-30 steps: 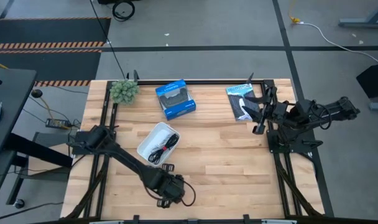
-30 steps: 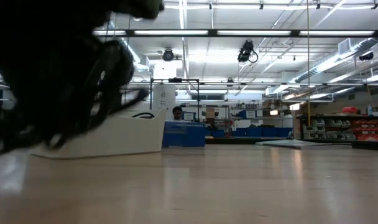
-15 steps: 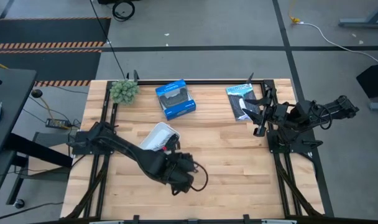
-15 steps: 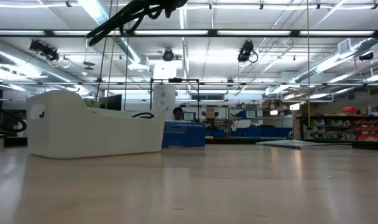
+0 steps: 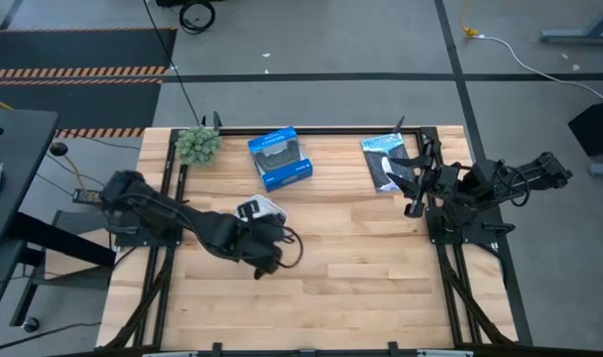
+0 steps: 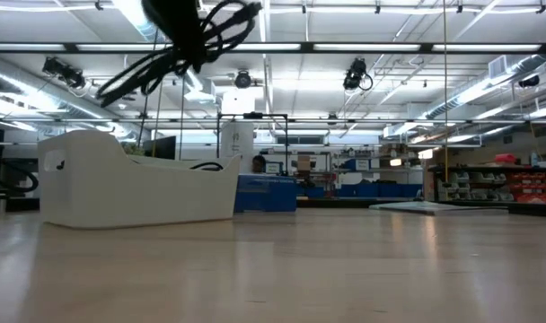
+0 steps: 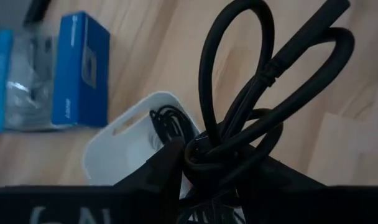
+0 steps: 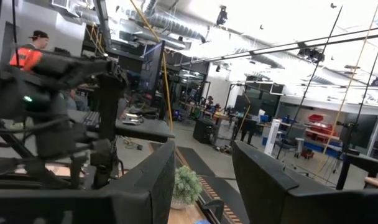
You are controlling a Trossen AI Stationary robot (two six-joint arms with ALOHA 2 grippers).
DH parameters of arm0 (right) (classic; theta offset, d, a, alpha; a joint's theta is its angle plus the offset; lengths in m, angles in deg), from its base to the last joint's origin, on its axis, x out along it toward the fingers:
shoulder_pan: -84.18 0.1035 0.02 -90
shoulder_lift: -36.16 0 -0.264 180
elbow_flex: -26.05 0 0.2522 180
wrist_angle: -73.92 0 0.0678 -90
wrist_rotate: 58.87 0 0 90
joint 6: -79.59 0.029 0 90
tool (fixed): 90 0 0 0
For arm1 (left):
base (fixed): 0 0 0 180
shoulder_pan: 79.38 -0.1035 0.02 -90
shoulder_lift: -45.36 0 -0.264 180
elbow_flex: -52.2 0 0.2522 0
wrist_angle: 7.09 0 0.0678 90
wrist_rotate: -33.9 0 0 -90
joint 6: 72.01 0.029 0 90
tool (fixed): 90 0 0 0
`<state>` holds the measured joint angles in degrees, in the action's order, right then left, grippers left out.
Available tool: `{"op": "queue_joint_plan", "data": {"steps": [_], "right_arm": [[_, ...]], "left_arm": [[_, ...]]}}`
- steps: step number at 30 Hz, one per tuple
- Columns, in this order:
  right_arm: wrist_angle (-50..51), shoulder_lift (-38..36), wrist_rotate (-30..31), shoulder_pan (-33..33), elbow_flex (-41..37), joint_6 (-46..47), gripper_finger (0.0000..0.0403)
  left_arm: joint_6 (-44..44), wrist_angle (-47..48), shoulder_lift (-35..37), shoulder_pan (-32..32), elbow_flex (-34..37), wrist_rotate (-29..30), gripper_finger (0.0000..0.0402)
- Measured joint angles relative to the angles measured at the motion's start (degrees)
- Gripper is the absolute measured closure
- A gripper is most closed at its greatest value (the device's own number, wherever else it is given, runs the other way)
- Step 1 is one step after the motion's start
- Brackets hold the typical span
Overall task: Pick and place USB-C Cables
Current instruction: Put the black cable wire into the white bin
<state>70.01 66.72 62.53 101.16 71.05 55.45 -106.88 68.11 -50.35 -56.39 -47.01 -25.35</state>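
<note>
My left gripper [image 5: 269,248] is shut on a black coiled USB-C cable [image 5: 287,244] and hovers just near and right of the white bin [image 5: 259,208]. In the left wrist view the cable's loops [image 7: 239,87] rise ahead of the fingers, with the bin [image 7: 127,149] beyond; another black cable [image 7: 167,121] lies inside it. In the low view the held cable [image 6: 197,36] hangs high above the bin [image 6: 138,179]. My right gripper [image 5: 413,188] waits open at the table's right edge, touching nothing. White, red-black and grey cables do not show. My left gripper pinches the black cable at the bound middle of its coil [image 7: 207,149], between its two fingers [image 7: 161,174]. The cable is lifted clear of the table. Its loops [image 7: 263,56] stick out past the fingertips, and a loose end trails off to one side [image 6: 129,76].
A blue box [image 5: 280,157] lies at the far edge, a black flat packet [image 5: 386,162] far right beside my right gripper, and a small green plant [image 5: 197,145] in the far left corner. Bare wood [image 5: 361,258] spreads over the middle and near right.
My left gripper, shut on the black cable, has risen from the table's near edge and travelled toward the far side, up to the white bin. The cable has been lifted clear of the wood and carried along with it.
</note>
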Motion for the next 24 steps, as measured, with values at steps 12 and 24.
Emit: {"op": "queue_joint_plan", "data": {"steps": [12,24], "right_arm": [[-0.8,1.0,0.0,0.0,0.0,0.0,0.0238],[-1.3,1.4,0.0,0.0,0.0,-0.5,0.0238]], "left_arm": [[-10.7,-17.2,12.2,-6.7,24.8,-7.9,0.0272],[-20.5,-21.2,12.3,-13.8,34.5,-15.9,0.0271]]}}
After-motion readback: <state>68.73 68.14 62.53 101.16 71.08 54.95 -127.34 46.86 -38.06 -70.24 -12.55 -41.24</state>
